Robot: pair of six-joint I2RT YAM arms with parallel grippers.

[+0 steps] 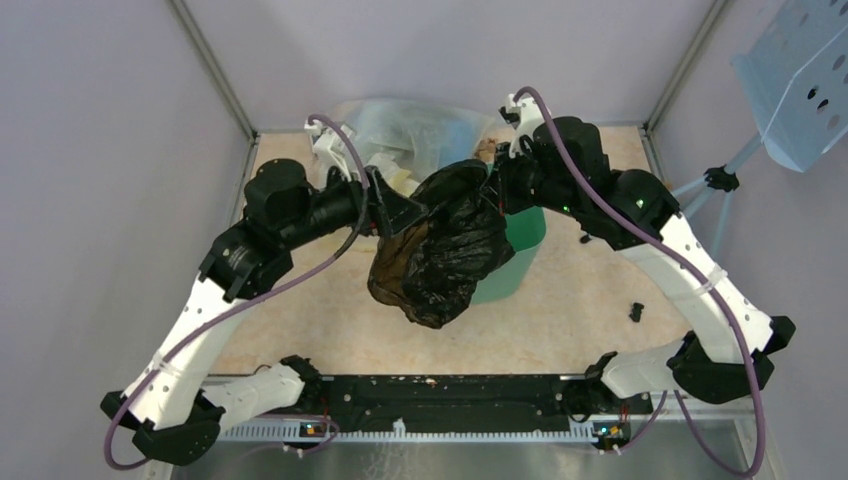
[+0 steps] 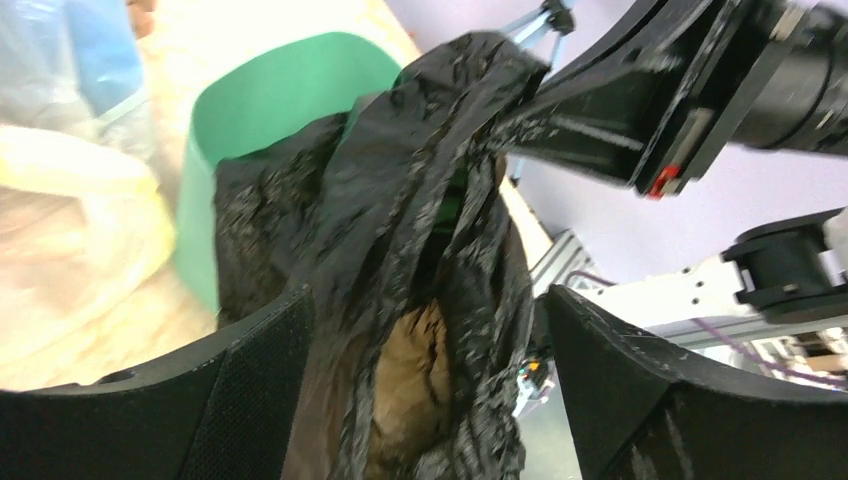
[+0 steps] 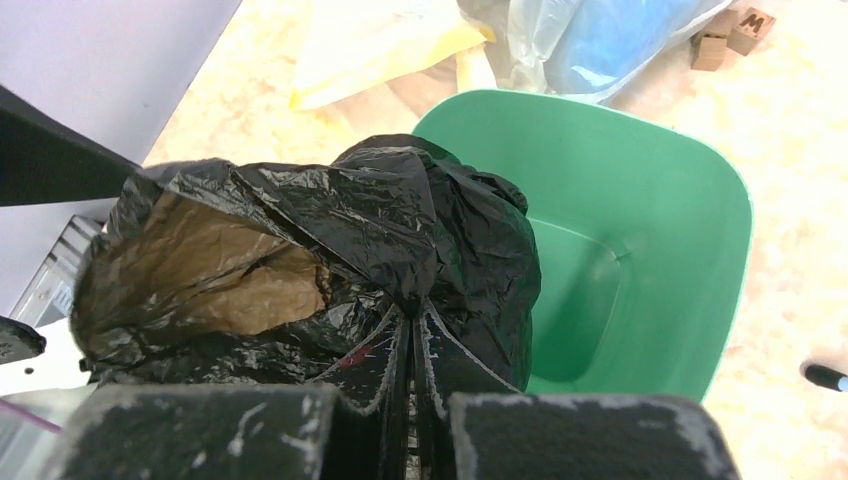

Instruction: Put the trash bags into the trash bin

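Bag (image 1: 445, 250) hangs mid-frame, overlapping left rim of bin (image 1: 525, 235), mostly outside mouth. Right gripper (image 3: 410, 335) clamped tight on bag fold. Left gripper (image 2: 428, 300) spread wide, straddling bag, gripping nothing. Best move, likely: left gripper closes on bag's left edge while right arm holds still, then right lets go.
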